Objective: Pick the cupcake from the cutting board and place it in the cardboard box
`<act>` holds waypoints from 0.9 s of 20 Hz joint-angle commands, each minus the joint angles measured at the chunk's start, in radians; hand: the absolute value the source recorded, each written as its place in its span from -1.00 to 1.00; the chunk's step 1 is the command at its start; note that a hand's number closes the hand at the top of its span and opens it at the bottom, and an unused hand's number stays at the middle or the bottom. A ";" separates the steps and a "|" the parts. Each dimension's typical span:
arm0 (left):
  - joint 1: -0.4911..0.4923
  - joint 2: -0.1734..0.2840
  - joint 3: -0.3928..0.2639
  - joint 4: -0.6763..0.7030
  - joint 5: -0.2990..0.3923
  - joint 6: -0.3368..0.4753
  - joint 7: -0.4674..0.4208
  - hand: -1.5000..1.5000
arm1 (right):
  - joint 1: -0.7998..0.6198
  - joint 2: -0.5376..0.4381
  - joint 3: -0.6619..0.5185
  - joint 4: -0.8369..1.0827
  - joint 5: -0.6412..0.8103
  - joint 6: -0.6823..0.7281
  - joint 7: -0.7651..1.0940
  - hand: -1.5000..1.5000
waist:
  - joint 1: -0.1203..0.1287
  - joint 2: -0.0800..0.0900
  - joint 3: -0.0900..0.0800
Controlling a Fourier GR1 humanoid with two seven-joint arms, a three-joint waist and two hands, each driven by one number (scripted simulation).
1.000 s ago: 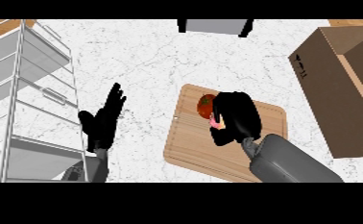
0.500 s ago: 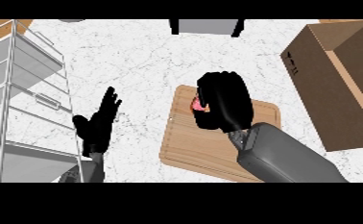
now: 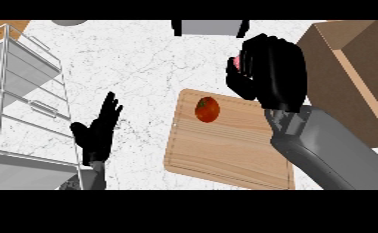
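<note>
My right hand (image 3: 272, 72) is raised above the counter between the cutting board (image 3: 229, 147) and the cardboard box (image 3: 347, 72), its fingers curled round the cupcake (image 3: 237, 62). Only a pink sliver of the cupcake shows at the hand's left edge. The open box stands at the right edge, just right of the hand. A red tomato (image 3: 207, 109) lies on the wooden board near its far edge. My left hand (image 3: 97, 129) rests open at the lower left, fingers up.
A metal wire rack (image 3: 29, 92) with trays fills the left side. A grey appliance (image 3: 210, 27) stands at the back centre, and a grey round object (image 3: 69, 22) shows at the back left. White marble counter (image 3: 140, 62) lies between the rack and the board.
My right hand has lifted the cupcake off the board and carried it up and right toward the box. The tomato, hidden before, now shows on the board. The left hand keeps its pose.
</note>
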 commanded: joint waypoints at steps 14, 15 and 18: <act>-0.068 0.069 0.024 -0.204 0.031 -0.025 0.109 0.00 | 0.099 -0.247 -0.274 0.131 -0.036 -0.014 -0.086 1.00 | 0.035 -0.004 0.051; -0.085 0.063 0.034 -0.176 0.034 -0.023 0.084 0.00 | 0.127 -0.271 -0.286 0.121 -0.051 -0.026 -0.129 1.00 | 0.017 -0.003 0.051; -0.102 0.052 0.015 -0.181 0.024 -0.018 0.117 0.00 | 0.142 -0.289 -0.295 0.224 -0.045 -0.045 -0.198 1.00 | 0.035 0.004 0.052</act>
